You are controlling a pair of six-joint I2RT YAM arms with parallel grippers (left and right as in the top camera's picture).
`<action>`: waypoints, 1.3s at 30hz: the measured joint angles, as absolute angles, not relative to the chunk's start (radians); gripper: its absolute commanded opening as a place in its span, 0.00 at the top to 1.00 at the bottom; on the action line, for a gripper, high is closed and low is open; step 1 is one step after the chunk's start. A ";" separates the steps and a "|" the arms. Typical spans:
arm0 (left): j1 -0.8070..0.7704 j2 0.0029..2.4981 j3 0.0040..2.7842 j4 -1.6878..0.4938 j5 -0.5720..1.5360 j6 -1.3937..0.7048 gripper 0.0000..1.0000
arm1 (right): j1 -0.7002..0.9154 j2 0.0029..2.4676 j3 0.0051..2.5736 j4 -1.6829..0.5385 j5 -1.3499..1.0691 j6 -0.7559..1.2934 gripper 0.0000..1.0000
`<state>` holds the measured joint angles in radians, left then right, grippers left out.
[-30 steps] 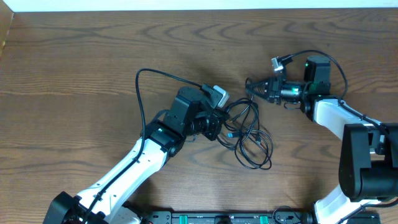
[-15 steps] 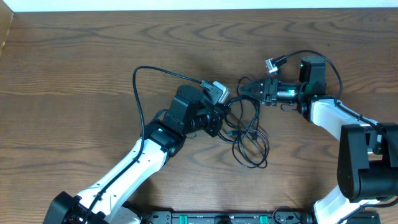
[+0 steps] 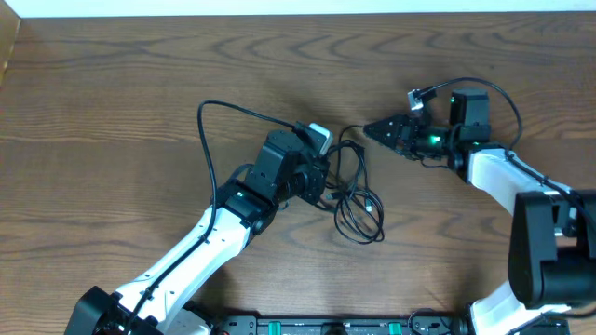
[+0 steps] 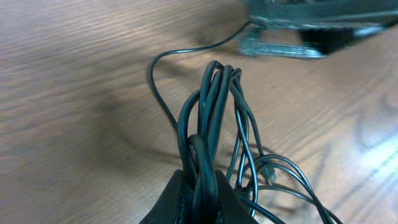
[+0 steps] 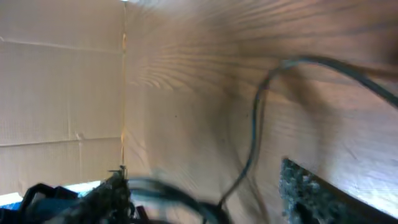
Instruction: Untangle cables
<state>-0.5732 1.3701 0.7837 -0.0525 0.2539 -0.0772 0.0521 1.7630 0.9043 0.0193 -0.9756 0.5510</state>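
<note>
A tangle of thin black cables (image 3: 359, 208) lies on the wooden table near the middle. My left gripper (image 3: 323, 183) is shut on a bunch of its loops. In the left wrist view the loops (image 4: 214, 102) rise straight out of the shut left gripper (image 4: 200, 194), and more coils (image 4: 280, 180) trail off to the right. My right gripper (image 3: 373, 130) points left at the tangle's upper edge. In the blurred right wrist view the right gripper (image 5: 205, 190) stands open with its fingers (image 5: 306, 190) wide apart. One thin strand (image 5: 254, 134) runs loosely between them, gripped by neither.
A long black lead (image 3: 207, 126) arcs over the table left of my left arm (image 3: 233, 209). Another lead (image 3: 498, 93) loops over my right arm (image 3: 494, 167). The table's far edge (image 3: 298, 13) runs along the top.
My right gripper has opened. The tangle has shifted left and drawn together beside my left gripper, which stays shut on the loops.
</note>
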 measured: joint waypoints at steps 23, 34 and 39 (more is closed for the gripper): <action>-0.573 1.373 0.784 -0.048 0.173 -0.191 0.92 | 0.500 1.557 0.897 -0.523 -0.508 0.141 0.99; -0.573 1.373 0.783 -0.136 0.107 -0.229 0.92 | 0.518 1.458 0.900 -0.590 -0.459 0.150 0.99; -0.573 1.373 0.783 -0.217 -0.022 -0.241 0.92 | 0.369 1.221 0.946 -0.587 -0.522 0.149 0.99</action>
